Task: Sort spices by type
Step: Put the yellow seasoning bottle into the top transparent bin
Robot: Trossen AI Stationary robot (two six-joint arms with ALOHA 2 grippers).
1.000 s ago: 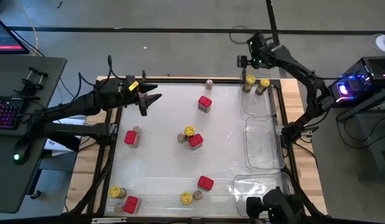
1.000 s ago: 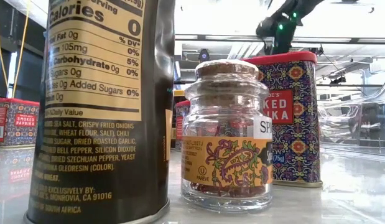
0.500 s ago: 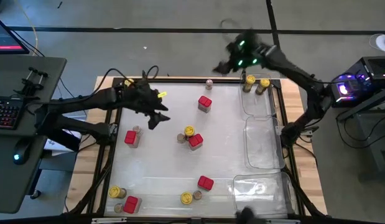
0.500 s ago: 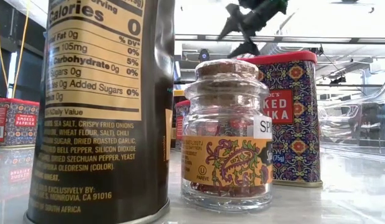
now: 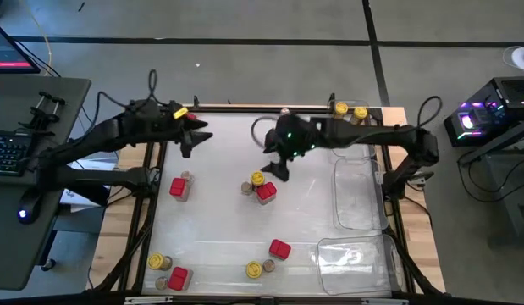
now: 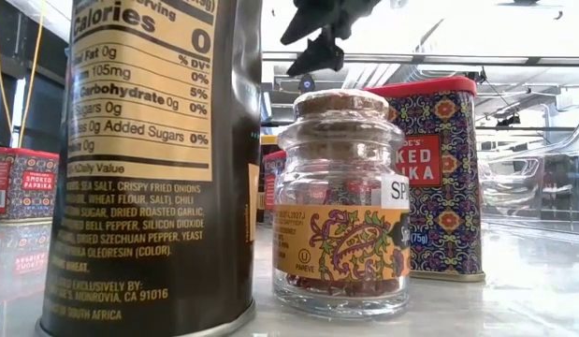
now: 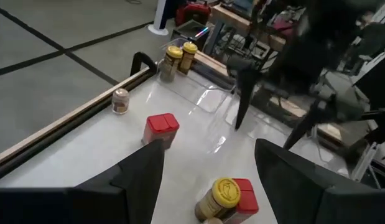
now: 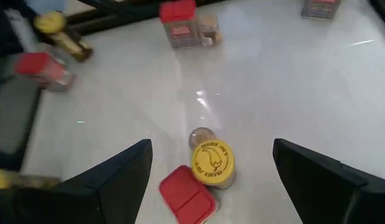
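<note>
– See that? The right gripper (image 5: 274, 165) was out at the far rail a second ago, by the two yellow-lidded jars in the tray (image 5: 350, 111). Now it has swung in over the middle of the table.

– Jaws?

– Wide apart, nothing between them. Just under and slightly ahead of them sits a tight cluster: a yellow-lid jar (image 8: 212, 158), a red tin (image 8: 186, 196) touching it, and a small brown-topped jar (image 8: 201, 135) on its other side.

– So it dropped a jar off and came back for another?

– That's my guess. The yellow one would match the pair in the tray. It isn't down on anything yet.

– And the left gripper (image 5: 196, 138)?

– Partly open, empty. It dipped toward the centre and has pulled back to its own side, well apart from the cluster. Beyond its fingers stand another red tin (image 7: 161, 127) and a little jar (image 7: 120, 99) against the far rail.

– Room to work?

– Around the right jaws, tight: tin and small jar both crowd the yellow lid, so closing could nudge them. Further out, the table (image 5: 211, 229) has bare stretches. The clear trays (image 5: 355, 199) lie off to the right arm's side, and more spices stand along the near edge (image 5: 178, 277).
</note>
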